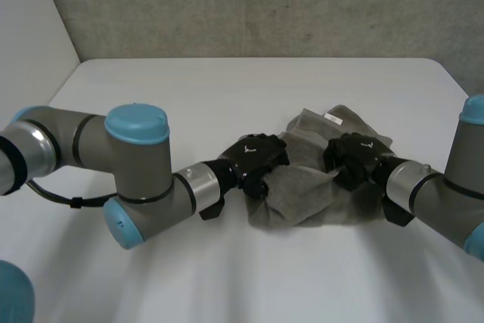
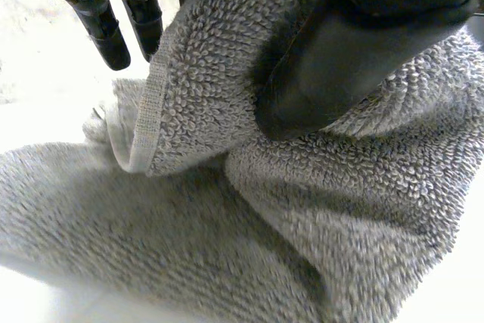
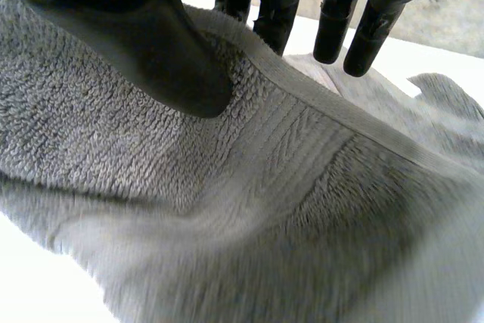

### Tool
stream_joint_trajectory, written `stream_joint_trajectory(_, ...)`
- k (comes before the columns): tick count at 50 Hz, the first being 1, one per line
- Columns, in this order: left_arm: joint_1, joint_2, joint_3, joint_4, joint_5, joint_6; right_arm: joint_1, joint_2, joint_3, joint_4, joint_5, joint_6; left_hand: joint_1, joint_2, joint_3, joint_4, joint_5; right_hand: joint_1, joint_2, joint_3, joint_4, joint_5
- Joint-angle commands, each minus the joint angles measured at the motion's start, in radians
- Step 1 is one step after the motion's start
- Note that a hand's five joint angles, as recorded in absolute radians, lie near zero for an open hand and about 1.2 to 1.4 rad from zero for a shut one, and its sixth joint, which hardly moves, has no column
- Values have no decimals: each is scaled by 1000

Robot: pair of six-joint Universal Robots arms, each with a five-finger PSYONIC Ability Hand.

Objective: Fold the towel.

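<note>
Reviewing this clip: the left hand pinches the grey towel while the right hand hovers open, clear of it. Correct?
No. The right hand also pinches the towel, thumb over its hemmed edge, as the right wrist view shows. The left hand does pinch it.

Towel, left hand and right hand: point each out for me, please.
towel (image 1: 299, 200): head view, on the grey fold between the hands.
left hand (image 1: 257, 158): head view, on the back of the hand.
right hand (image 1: 355, 153): head view, on the back of the hand.
</note>
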Motion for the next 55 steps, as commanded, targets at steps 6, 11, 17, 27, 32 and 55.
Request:
stream_joint_trajectory(6, 33, 218, 131, 0, -110, -11, 7, -55, -380, 63, -158, 17, 114, 89, -58, -66, 85, 70, 96, -53, -76, 63)
stream_joint_trajectory(11, 59, 351, 193, 1, -251, -17, 27, -166, -557, 30, -135, 123, 114, 89, -58, -66, 85, 70, 96, -53, -76, 63)
stream_joint_trajectory(17, 61, 561, 87, 41, -334, -19, 35, -311, -500, -173, -117, 230, 114, 89, -58, -66, 85, 70, 96, -53, -76, 63)
stream_joint_trajectory(27, 61, 727, -397, 208, -466, -3, 37, -460, -56, -103, -290, 6, 114, 89, -58, -66, 85, 70, 96, -53, -76, 63)
stream_joint_trajectory(32, 41, 690, -553, 225, -461, -3, 35, -387, 93, 32, -298, -259, -167, -192, -58, -66, -197, 70, 96, -53, -76, 63)
stream_joint_trajectory(55, 97, 508, -541, 170, -412, 81, -13, -317, 135, 54, -69, -414, -833, -859, -58, -66, -863, 70, 96, -53, -76, 63)
